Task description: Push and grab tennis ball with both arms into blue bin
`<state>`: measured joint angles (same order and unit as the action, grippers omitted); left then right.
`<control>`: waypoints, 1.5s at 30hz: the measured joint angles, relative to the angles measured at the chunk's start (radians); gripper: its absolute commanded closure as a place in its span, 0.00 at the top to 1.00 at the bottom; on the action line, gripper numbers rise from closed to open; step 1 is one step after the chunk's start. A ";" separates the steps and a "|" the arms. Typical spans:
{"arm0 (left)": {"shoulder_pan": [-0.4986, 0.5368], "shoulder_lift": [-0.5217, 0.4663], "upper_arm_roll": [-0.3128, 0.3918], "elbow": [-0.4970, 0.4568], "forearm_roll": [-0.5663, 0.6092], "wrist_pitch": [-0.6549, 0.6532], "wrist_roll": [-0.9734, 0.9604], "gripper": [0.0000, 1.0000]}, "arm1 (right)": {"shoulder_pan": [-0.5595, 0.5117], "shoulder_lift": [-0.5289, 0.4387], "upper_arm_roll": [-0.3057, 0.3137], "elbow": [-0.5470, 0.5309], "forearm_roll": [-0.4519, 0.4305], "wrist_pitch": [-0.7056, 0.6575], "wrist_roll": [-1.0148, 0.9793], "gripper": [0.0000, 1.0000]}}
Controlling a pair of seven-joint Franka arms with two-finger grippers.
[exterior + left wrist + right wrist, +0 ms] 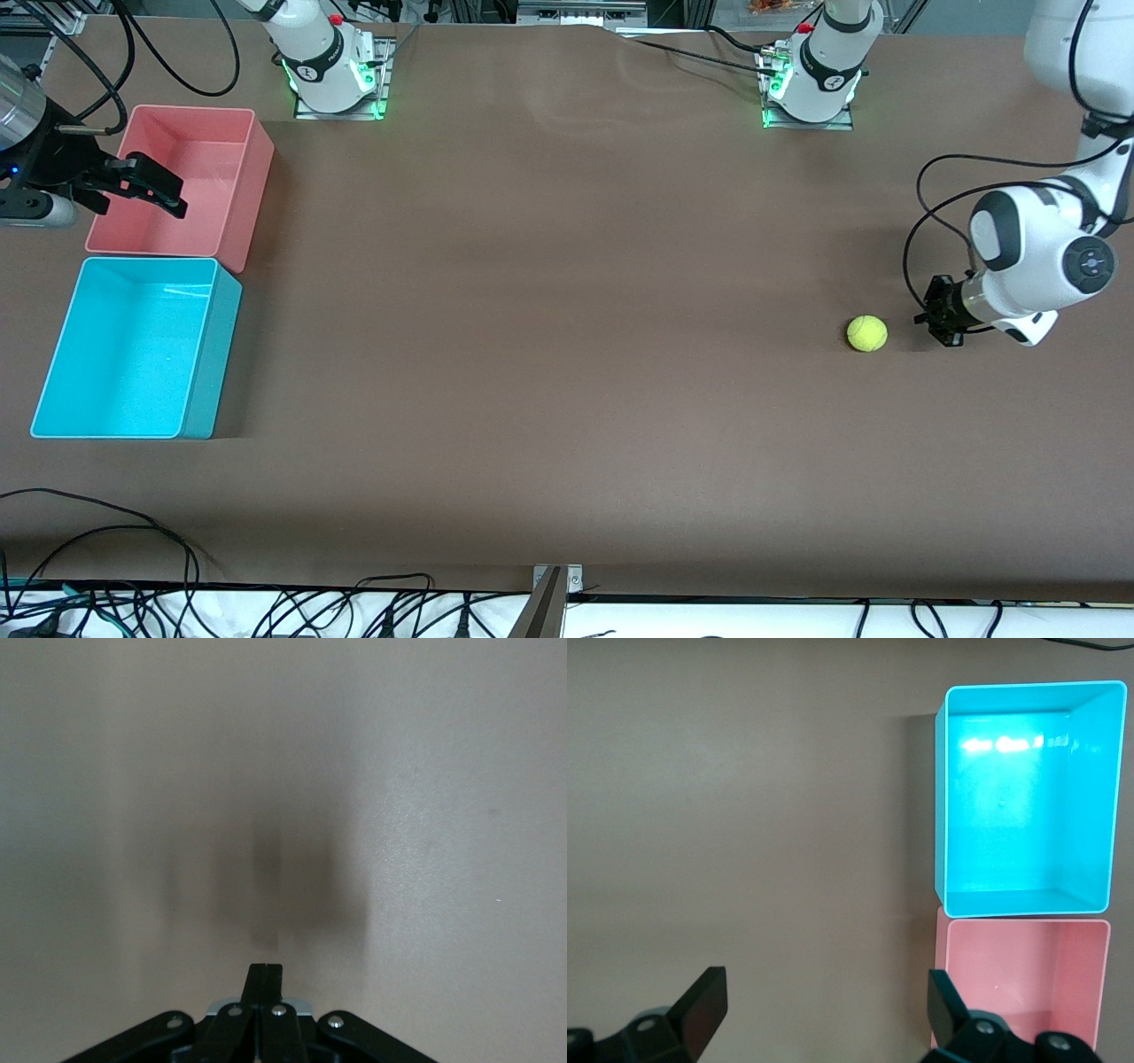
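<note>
Nearest the front camera on the brown counter (567,399) sits the blue bin (133,350), at the right arm's end, touching the pink bin (190,182) that stands just farther from that camera; the tennis ball (866,333) rests on bare counter toward the left arm's end, well apart from both bins; the left gripper (941,312) is low by the counter just beside the ball, on the side toward the left arm's end, with a small gap between them; the right gripper (146,186) hangs over the pink bin's outer edge.

From the left wrist, only plain counter (425,815) and a soft shadow appear, with no ball in sight; the left gripper's (264,979) fingers (257,979) are pressed together into a single narrow tip.

From the right wrist, both bins show from above, the blue bin (1099,797) and pink bin (1099,992) edge to edge; the right gripper's (824,1010) fingers (704,1005) are spread wide, holding nothing.
</note>
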<state>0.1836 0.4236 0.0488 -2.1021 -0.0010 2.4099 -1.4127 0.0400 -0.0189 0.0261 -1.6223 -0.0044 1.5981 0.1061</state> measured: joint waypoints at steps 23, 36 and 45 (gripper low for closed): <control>0.100 0.038 0.000 0.013 0.210 0.065 -0.004 0.00 | 0.000 0.000 0.000 0.000 0.000 0.000 0.000 1.00; 0.139 0.041 -0.064 0.013 0.260 0.071 -0.026 0.00 | 0.000 0.000 0.000 0.000 0.000 0.000 0.000 1.00; 0.123 0.046 -0.281 -0.032 0.254 0.068 -0.194 0.00 | 0.000 0.000 0.000 0.000 0.000 0.000 0.000 1.00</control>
<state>0.3070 0.4693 -0.2318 -2.1338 0.2525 2.4781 -1.6072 0.0401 -0.0188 0.0261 -1.6222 -0.0044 1.5980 0.1061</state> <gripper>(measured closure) 0.991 0.000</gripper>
